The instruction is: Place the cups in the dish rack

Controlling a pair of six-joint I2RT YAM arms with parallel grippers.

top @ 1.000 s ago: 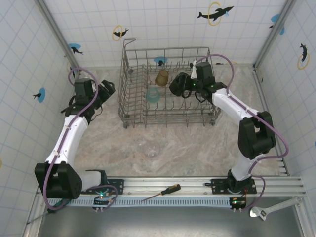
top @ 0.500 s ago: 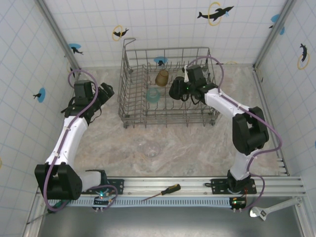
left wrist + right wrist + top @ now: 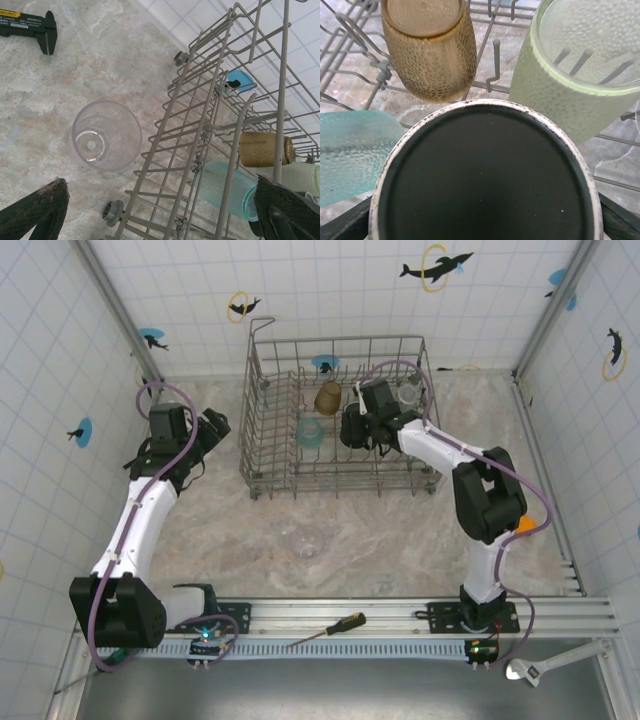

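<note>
Right gripper (image 3: 365,425) clasps dark mug (image 3: 485,175) inside grey wire dish rack (image 3: 262,390); amber dimpled tumbler (image 3: 430,50) at mug's 11 o'clock, pale green tumbler (image 3: 580,60) at 1, light blue tumbler (image 3: 355,155) at 9. Left gripper (image 3: 213,426) spread wide, empty, at rack's 9. Clear tumbler (image 3: 106,135) on marble worktop (image 3: 400,540), rack's 6.

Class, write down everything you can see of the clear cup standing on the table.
The clear cup is a smooth, colourless, see-through tumbler, seemingly plastic or glass, with a round rim and narrower base. It stands upright, mouth up, empty, on the marbled table, outside the dish rack and apart from it. Only the table touches it.
</note>
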